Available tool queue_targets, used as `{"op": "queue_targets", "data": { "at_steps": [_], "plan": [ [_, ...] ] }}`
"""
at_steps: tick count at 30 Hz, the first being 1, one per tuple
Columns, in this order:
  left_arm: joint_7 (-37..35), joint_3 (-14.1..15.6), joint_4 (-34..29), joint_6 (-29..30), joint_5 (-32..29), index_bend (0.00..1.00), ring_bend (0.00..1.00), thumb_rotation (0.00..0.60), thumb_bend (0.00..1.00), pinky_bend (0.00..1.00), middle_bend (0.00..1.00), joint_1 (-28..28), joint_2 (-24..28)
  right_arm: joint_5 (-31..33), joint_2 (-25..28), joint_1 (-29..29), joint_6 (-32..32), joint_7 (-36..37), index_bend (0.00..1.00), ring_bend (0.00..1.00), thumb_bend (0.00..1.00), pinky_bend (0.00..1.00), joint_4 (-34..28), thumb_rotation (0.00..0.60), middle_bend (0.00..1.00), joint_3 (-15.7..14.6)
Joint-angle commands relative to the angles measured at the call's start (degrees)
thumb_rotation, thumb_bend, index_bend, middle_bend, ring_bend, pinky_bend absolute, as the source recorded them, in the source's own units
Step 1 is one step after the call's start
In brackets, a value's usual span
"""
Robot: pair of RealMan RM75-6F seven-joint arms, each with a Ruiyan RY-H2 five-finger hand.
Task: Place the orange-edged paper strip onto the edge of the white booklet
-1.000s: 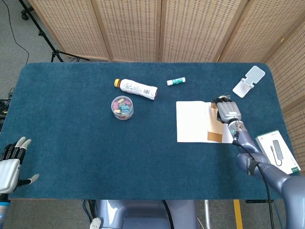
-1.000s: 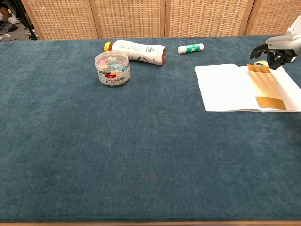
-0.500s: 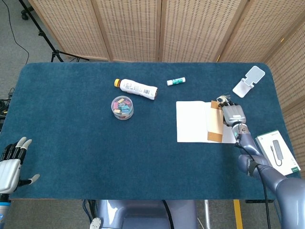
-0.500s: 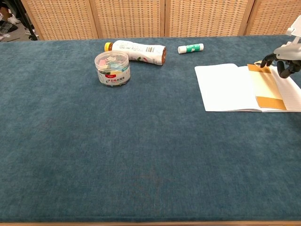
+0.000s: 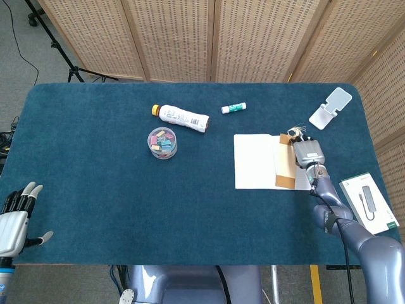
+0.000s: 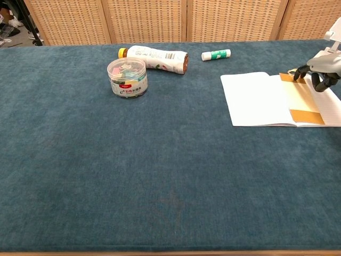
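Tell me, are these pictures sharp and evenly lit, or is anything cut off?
Head view: even, soft light, no glare, everything sharp; the left hand is clipped at the frame's edge. Chest view: equally soft light, faint shadow under the clip jar; the right hand and white booklet run off the right edge.

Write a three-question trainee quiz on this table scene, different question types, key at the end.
1. True or false: the strip lies on the booklet.
2. Which thing lies nearest the tub? A) glue stick B) bottle C) phone stand
3. Fill in: the left robot hand holds ____.

Key
1. True; it lies along the booklet's right part, with the right robot hand at its far end.
2. B; the bottle lies on its side just behind the tub.
3. Nothing; it is by the table's near left corner, fingers apart.
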Motion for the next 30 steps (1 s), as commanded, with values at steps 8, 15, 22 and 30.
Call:
{"op": "queue_targets", "data": {
  "at_steps": [8,15,22,30],
  "plan": [
    [-0.03,-0.01,-0.03,-0.04,-0.12,0.00,0.00,0.600,0.00,0.00,0.00,-0.03,0.01,-3.04,-1.08,0.18,-0.01,-0.35,0.15,0.10,1.00,0.17,0.96,0.600,0.15,0.36],
    [0.13,0.07,0.04,-0.13,-0.10,0.00,0.00,0.600,0.00,0.00,0.00,-0.07,-0.09,-7.23,-0.53,-0.22,0.51,1.45,0.15,0.10,1.00,0.17,0.43,0.600,0.15,0.12],
    [0.53,0.05,-0.10,-0.12,-0.20,0.00,0.00,0.600,0.00,0.00,0.00,-0.12,-0.27,-10.54,-0.81,-0.52,0.97,3.84,0.15,0.10,1.00,0.17,0.79,0.600,0.15,0.30],
    [0.62,0.00,-0.13,-0.16,-0.38,0.00,0.00,0.600,0.00,0.00,0.00,-0.15,-0.27,-12.62,-1.32,-0.67,0.96,5.16,0.15,0.10,1.00,0.17,1.15,0.600,0.15,0.61]
  ]
}}
